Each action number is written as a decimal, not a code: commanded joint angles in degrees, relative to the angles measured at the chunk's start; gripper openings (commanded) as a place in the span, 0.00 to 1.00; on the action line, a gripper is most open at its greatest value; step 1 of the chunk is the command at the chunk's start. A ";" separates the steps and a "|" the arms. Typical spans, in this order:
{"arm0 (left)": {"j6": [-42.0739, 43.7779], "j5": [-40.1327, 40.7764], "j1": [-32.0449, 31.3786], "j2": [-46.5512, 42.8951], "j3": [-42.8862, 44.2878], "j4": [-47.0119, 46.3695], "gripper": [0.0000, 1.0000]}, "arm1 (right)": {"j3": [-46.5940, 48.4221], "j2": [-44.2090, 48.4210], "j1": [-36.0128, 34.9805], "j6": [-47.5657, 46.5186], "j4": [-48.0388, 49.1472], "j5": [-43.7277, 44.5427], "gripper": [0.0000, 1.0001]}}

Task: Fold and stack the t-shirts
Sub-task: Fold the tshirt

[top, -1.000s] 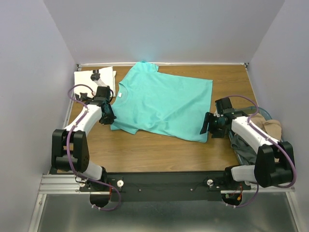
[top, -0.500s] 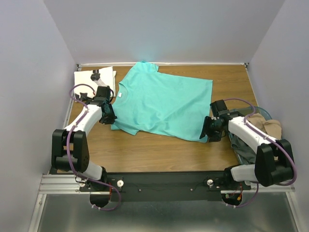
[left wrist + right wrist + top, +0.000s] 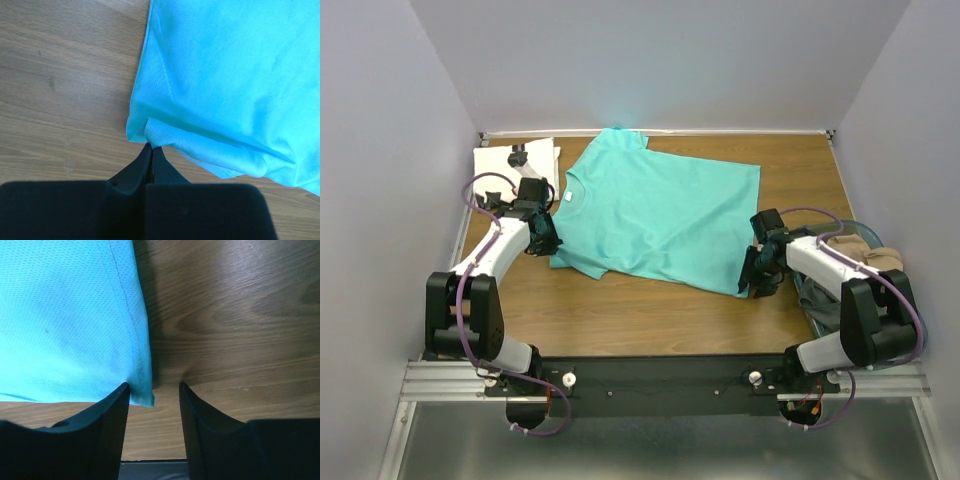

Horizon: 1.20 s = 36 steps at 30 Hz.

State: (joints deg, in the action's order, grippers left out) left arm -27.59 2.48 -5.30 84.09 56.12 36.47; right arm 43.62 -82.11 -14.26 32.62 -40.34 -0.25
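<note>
Right arm has come down over the last second: the right fingers (image 3: 750,278) now sit at the near-right hem corner instead of hovering above it. Left arm and both shirts have not shifted.

Turquoise t-shirt (image 3: 660,215) lies spread flat mid-surface, collar to the left, neck label (image 3: 566,199) showing. White t-shirt (image 3: 505,160) is already folded in the far-left corner, just beside the turquoise collar.

Right fingers (image 3: 107,415) are partly open and closing. In the right wrist view they straddle the hem corner (image 3: 142,397), cloth against the left one, bare wood under the gap. Left fingers (image 3: 137,167) are clenched, tips right at the folded edge of the near sleeve (image 3: 200,147). Can't tell if any cloth is actually pinched between them.

Step in hand, as I read it: grab both near corners for the first fold.
- Right: go down to the surface and nudge left, so both layers of hem sit between the pads before closing fully.
- Left: confirm it has cloth before lifting.
- Lift both sides together, else the shirt skews.

Around: wood surface (image 3: 650,310) bare on the near side. A heap of grey and tan clothes (image 3: 860,265) lies by the right arm's elbow and could snag on a pull-back. The white shirt sits close to the fold's left end, so keep the carry-over off it.
</note>
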 commanded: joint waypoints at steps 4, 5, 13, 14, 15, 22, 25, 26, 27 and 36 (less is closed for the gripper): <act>-0.09 -1.51 0.38 -2.35 -1.27 -0.43 0.00 | -0.64 -2.44 -0.33 -1.07 1.05 -2.38 0.31; -0.27 -1.77 0.38 -2.62 -1.62 -0.43 0.00 | -0.64 -3.05 -0.33 -1.24 0.96 -2.73 0.23; -1.32 -2.22 0.38 -6.22 -3.20 1.15 0.00 | 2.87 -2.62 -0.33 -0.01 -7.46 -2.47 0.00; -1.58 -3.78 0.38 -6.66 -3.73 1.67 0.00 | 3.23 -2.27 -0.24 0.16 -9.22 -2.47 0.00; -1.67 -4.06 0.38 -7.18 -4.00 1.94 0.00 | 3.49 -2.18 -0.33 0.25 -10.10 -2.56 0.00; -3.69 -4.68 0.38 -13.51 -7.33 4.75 0.00 | 4.72 -0.25 -0.33 0.78 -14.86 -2.30 0.00; -4.22 -5.20 0.38 -15.35 -7.60 5.98 0.00 | 4.37 0.45 -0.24 0.95 -15.65 -2.56 0.00; -4.31 -4.86 0.38 -15.80 -7.34 6.16 0.00 | 4.46 0.63 -0.33 0.95 -15.74 -2.65 0.01; -4.40 -4.68 0.29 -16.24 -6.90 6.33 0.00 | 4.81 0.89 -0.33 1.04 -16.00 -2.65 0.00; -3.96 -9.25 0.03 -12.03 0.56 1.94 0.00 | 11.93 0.64 -0.33 2.10 -17.76 2.36 0.00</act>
State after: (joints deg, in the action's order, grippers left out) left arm -31.42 -3.66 -5.32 69.63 52.40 41.17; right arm 52.10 -81.41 -14.26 33.30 -56.23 -1.74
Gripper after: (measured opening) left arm 0.007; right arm 0.006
